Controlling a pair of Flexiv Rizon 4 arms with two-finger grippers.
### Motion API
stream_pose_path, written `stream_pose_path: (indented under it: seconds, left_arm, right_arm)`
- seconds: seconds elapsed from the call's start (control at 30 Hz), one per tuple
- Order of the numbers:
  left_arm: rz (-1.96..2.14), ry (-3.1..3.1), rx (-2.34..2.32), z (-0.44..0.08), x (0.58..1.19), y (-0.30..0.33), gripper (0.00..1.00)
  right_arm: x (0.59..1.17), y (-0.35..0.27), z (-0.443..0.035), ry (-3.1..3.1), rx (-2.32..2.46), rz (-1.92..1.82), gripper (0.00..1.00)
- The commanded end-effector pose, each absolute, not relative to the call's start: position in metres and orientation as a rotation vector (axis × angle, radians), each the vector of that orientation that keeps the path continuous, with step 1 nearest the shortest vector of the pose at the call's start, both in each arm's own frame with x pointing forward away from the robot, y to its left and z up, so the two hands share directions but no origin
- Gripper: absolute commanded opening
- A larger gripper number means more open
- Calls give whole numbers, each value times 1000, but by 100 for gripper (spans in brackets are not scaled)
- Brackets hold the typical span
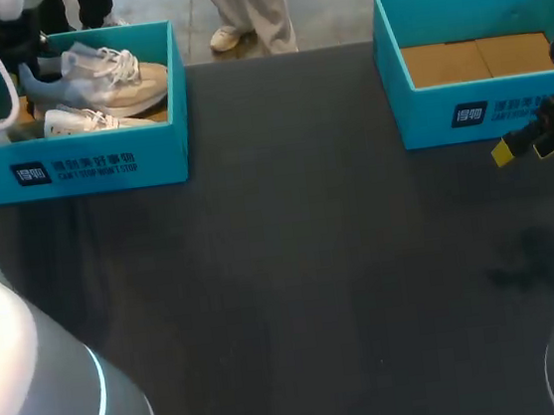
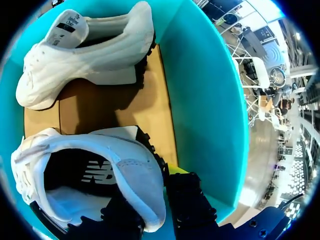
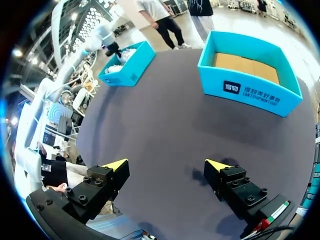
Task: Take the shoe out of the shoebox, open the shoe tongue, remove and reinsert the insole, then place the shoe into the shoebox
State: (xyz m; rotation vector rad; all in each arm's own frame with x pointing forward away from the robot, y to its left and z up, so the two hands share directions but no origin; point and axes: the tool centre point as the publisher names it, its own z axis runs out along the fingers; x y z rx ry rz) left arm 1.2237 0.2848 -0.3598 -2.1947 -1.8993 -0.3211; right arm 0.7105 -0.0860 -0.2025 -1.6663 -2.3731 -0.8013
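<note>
The shoe [image 2: 132, 167] is caught by its heel in the left gripper [image 2: 150, 187]. One finger [image 2: 187, 205] lies against the outside of the heel with its yellow tip showing, the other goes down into the opening, and the heel wall fills the narrow gap between them. The inner finger's tip is hidden behind the collar, so how deep it reaches cannot be told. The shoe's toe end and laces run into the black rim and are only partly seen. In the head view this gripper is mostly lost behind the left arm [image 1: 17, 387], at the far corner of the shoebox [image 1: 82, 165].

The right gripper [image 3: 166, 164] hangs over bare table with its fingers spread wide and nothing between them. In the head view it is cut off at the edge, just in front of the other shoebox [image 1: 486, 108].

The shoe rests on the brown cardboard floor of the teal shoebox, close to one wall. A second shoe [image 2: 90, 55] lies apart from it, farther ahead of the gripper. The table [image 1: 294, 266] is dark and matt, with the two boxes at its far corners, well apart. The other shoebox shows only its cardboard floor.

The shoe is white with a padded collar and a black sole edge at the heel. Its insole [image 2: 95, 172] is dark with a pale mark
</note>
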Motion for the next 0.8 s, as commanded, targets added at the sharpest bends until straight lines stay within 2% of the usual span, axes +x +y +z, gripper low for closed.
stream_pose_path:
  seconds: [0.03, 0.53, 0.57, 0.6, 0.63, 0.67, 0.7, 0.8]
  left_arm:
    - [-264, -1885, -2177, -370, 1245, 287, 0]
    - [-185, -1869, -2231, -381, 1239, 289, 0]
    - [-186, -1869, -2231, -380, 1238, 289, 5]
    - [-187, -1869, -2232, -378, 1237, 289, 41]
    - [-186, -1869, -2235, -376, 1236, 289, 58]
    - [-180, -1863, -2242, -374, 1236, 290, 93]
    - [-178, -1862, -2246, -372, 1235, 290, 100]
    - [-179, -1861, -2246, -366, 1232, 290, 100]
  right_arm:
    - [711, -85, -203, -2373, -1668, -799, 100]
    - [711, -85, -203, -2373, -1668, -799, 100]
    - [711, -85, -203, -2373, -1668, -799, 100]
    - [711, -85, -203, -2373, -1668, -799, 100]
    - [711, -85, -203, -2373, -1668, -799, 100]
    - [711, -85, -203, -2373, -1668, -799, 100]
    - [711, -85, -203, -2373, -1668, -799, 100]
    - [711, -85, -203, -2373, -1668, -799, 100]
